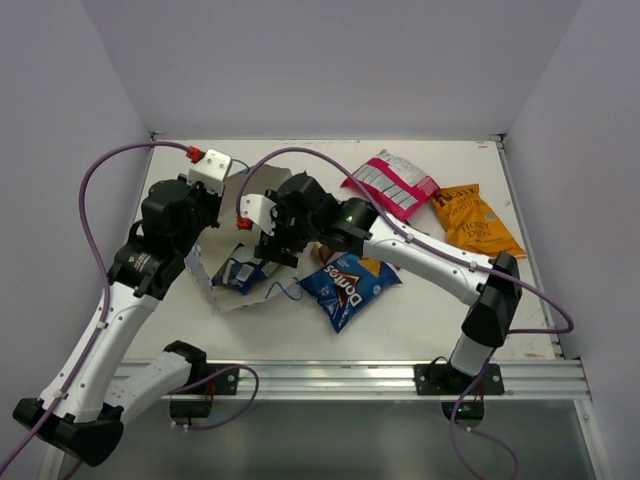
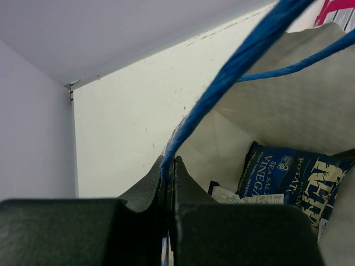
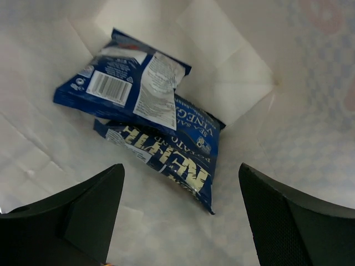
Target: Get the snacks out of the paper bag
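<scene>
Blue string handle (image 2: 233, 72) clamped in left gripper (image 2: 168, 166), right gripper (image 3: 180, 172) wide open, empty, inside paper bag (image 3: 288, 111)

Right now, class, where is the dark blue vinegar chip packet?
In the right wrist view the dark blue packet lies inside the paper bag, partly under a blue-white packet, centred ahead of the open right gripper.

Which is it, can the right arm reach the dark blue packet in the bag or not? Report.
Likely yes. The right gripper is open inside the paper bag, facing the dark blue packet; a smaller blue-white packet overlaps only its far end.
</scene>
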Robot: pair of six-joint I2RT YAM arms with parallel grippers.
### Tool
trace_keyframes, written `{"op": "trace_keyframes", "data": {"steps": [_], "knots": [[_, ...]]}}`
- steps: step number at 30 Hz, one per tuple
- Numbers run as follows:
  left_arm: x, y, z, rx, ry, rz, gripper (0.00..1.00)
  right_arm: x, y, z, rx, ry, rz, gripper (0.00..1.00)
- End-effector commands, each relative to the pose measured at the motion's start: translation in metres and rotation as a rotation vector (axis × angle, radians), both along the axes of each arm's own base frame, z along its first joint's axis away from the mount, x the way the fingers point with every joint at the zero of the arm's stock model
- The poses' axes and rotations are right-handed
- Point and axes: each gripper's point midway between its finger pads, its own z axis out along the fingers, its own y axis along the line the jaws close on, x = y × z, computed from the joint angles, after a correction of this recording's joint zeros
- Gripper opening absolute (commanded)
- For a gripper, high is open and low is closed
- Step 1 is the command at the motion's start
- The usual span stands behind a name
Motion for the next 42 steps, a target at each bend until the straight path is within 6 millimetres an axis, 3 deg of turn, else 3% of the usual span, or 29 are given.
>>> {"op": "trace_keyframes", "data": {"steps": [1, 4, 12, 16, 19, 21, 22, 24, 26, 27, 28, 29, 31, 32, 35, 42], "knots": [[-0.005, -0.005, 0.028, -0.015, -0.079, -0.059, 0.0, 0.009, -0.004, -0.015, -0.069, -0.054, 0.011, 0.86], [-0.007, -0.007, 0.025, -0.013, -0.079, -0.072, 0.0, 0.016, -0.011, -0.047, -0.147, -0.062, -0.007, 0.9], [-0.005, -0.004, 0.019, 0.002, -0.067, -0.055, 0.0, 0.003, -0.014, -0.079, -0.196, 0.003, 0.055, 0.92], [-0.005, -0.008, 0.016, -0.006, -0.057, -0.073, 0.0, 0.009, -0.013, -0.096, -0.226, 0.003, 0.043, 0.89], [-0.005, -0.01, 0.015, -0.01, -0.053, -0.086, 0.0, 0.016, -0.003, -0.099, -0.209, -0.012, 0.036, 0.79], [-0.006, -0.01, 0.016, -0.014, -0.057, -0.086, 0.0, 0.02, 0.003, -0.104, -0.21, -0.017, 0.036, 0.63], [-0.007, -0.01, 0.016, -0.014, -0.058, -0.084, 0.0, 0.021, 0.006, -0.102, -0.205, -0.021, 0.036, 0.49], [-0.007, -0.008, 0.014, -0.011, -0.054, -0.078, 0.0, 0.024, 0.006, -0.1, -0.203, -0.027, 0.023, 0.36], [-0.007, -0.007, 0.013, -0.01, -0.052, -0.07, 0.0, 0.022, 0.007, -0.079, -0.173, -0.029, 0.02, 0.12], [-0.007, -0.006, 0.012, -0.007, -0.051, -0.069, 0.0, 0.018, 0.01, -0.068, -0.148, -0.024, 0.031, 0.06], [-0.007, -0.005, 0.013, -0.006, -0.053, -0.063, 0.0, 0.016, 0.01, -0.04, -0.095, -0.049, 0.032, 0.02], [-0.006, -0.005, 0.013, -0.009, -0.054, -0.06, 0.0, 0.012, 0.01, -0.027, -0.068, -0.059, 0.035, 0.0], [-0.005, -0.004, 0.014, -0.007, -0.056, -0.051, 0.0, 0.009, 0.008, 0.0, -0.015, -0.092, 0.033, 0.0], [-0.004, -0.004, 0.012, -0.008, -0.052, -0.045, 0.0, 0.007, 0.004, 0.025, 0.04, -0.128, 0.028, 0.0], [-0.002, 0.001, 0.01, -0.004, -0.044, -0.014, 0.0, 0.007, -0.01, 0.064, 0.112, -0.195, -0.007, 0.0], [0.002, 0.017, 0.009, -0.005, -0.047, 0.094, 0.0, 0.008, -0.057, 0.121, 0.225, -0.297, -0.159, 0.0]]}}
